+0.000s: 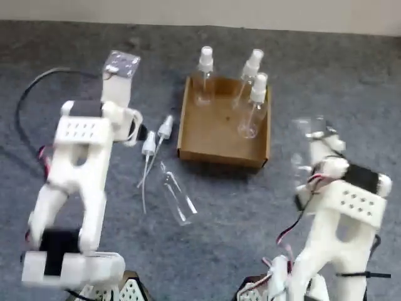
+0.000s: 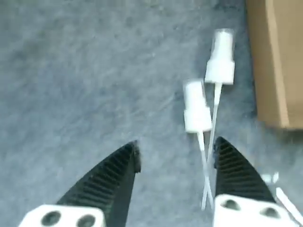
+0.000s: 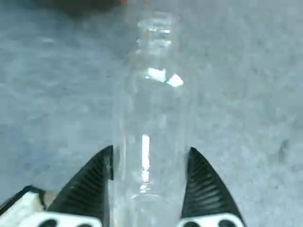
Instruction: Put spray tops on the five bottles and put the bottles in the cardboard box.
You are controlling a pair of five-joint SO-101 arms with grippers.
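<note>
Three capped bottles (image 1: 254, 106) stand in the cardboard box (image 1: 222, 153) at the table's middle. My right gripper (image 3: 150, 165) (image 1: 311, 147) is shut on a clear bottle (image 3: 149, 109) with a bare neck, held to the right of the box. Another uncapped bottle (image 1: 177, 200) lies on the grey carpet in front of the box. Two spray tops (image 2: 220, 61) (image 2: 196, 106) lie side by side left of the box (image 2: 277, 61), their tubes running toward my left gripper (image 2: 175, 161). That gripper is open just short of them, one tube beside its fingertip (image 2: 232, 165).
A black cable (image 1: 28, 94) loops on the carpet at the far left. Grey carpet stretches bare behind the box. The lying bottle sits between the arms.
</note>
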